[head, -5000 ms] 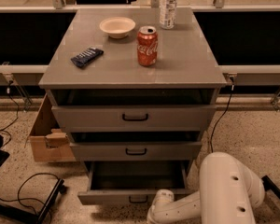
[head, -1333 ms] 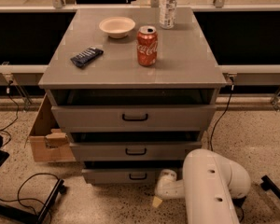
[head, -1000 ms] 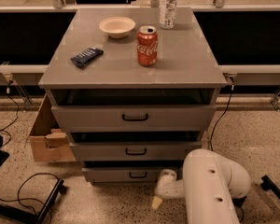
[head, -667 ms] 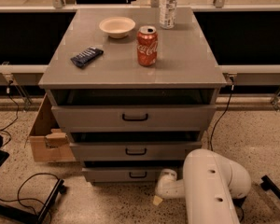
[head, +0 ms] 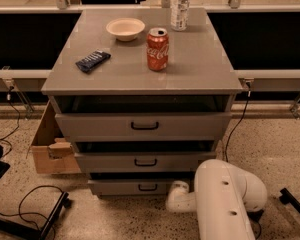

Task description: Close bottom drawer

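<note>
The bottom drawer (head: 117, 187) is the lowest, slimmest grey panel of the cabinet, with a small black bar handle (head: 148, 187). It sits pushed in, its front about in line with the drawers above, and only a narrow dark gap into it shows above its front. My gripper (head: 175, 199) is at the end of the white arm (head: 225, 199), low by the floor. It is right at the drawer front's right end, just right of the handle.
The middle drawer (head: 105, 162) and top drawer (head: 100, 126) stand slightly out. On the cabinet top (head: 205, 64) are a Coke can (head: 157, 49), a bowl (head: 125, 28), a bottle (head: 180, 1) and a snack bar (head: 93, 60). A cardboard box (head: 47, 146) and cables (head: 20, 199) lie at the left.
Five seconds ago the bottom drawer stood pulled out with its interior showing; now it is pushed in. The arm has moved toward the cabinet. Over the last second nothing visibly moved.
</note>
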Tool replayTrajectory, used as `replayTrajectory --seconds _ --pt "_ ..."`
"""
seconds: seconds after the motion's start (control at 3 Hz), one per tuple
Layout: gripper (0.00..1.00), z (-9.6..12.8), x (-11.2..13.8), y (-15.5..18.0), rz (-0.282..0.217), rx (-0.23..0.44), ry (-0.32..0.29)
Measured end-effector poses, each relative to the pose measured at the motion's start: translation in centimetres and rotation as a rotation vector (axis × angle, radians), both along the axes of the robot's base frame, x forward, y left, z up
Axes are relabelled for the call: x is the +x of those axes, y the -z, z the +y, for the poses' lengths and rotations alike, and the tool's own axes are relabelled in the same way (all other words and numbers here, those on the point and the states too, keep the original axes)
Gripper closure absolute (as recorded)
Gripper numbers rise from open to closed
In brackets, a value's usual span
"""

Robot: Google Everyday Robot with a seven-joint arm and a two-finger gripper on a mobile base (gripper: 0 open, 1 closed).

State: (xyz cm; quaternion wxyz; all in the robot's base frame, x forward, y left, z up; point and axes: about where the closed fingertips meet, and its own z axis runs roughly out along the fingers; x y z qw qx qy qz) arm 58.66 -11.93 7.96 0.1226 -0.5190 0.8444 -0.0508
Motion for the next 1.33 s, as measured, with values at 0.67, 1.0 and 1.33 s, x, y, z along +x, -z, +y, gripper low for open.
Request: replayTrajectory --seconds 0.67,1.0,1.33 --pt "1.0 -2.0 -1.6 -3.8 -0.035 0.029 0.005" --pt "1.0 -4.8 -6.5 -10.4 -0.017 -0.028 -0.061" --pt "1.0 -7.5 -10.7 -15.8 0.039 -0.13 -0.094"
